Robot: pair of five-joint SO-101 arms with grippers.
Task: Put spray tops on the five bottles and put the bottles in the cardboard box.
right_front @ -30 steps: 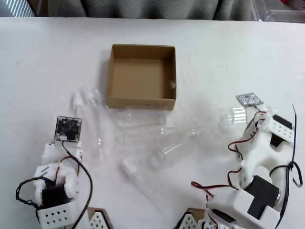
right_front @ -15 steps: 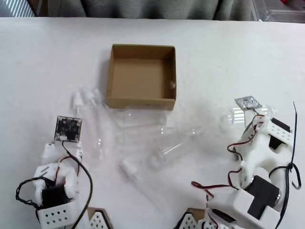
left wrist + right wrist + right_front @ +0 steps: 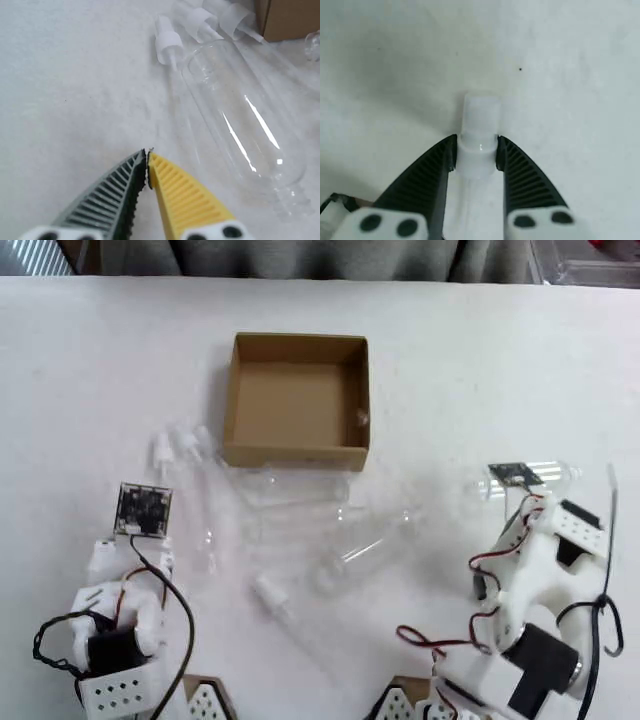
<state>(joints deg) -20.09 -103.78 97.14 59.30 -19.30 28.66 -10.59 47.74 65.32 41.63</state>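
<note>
**Right gripper clamped on a spray top, left gripper closed on nothing**

We see the right gripper (image 3: 476, 146) clenched on a white spray top (image 3: 481, 120). Both jaws press its collar, and the end of the top sticks out past the tips over the bare table (image 3: 560, 60). In the high view this arm sits near the table's right edge, well apart from the cardboard box (image 3: 295, 454). From there we can't tell whether a bottle hangs on this top.

The box sits open around the middle of the table, nearer the far edge. A small clear item lies inside by its right wall; we can't tell what it is.

Clear bottles (image 3: 365, 550) lie flat and scattered between the box and the near edge. Three loose spray tops (image 3: 175, 445) lie just beside the box's near-left corner. Another white top (image 3: 270, 592) lies closer to the near edge.

The left gripper (image 3: 147, 159) has its jaws pressed together with nothing between them, down by the table's near-left corner. One bottle (image 3: 240, 115) lies near it with its threaded neck bare, and the three loose tops lie beyond.
</note>
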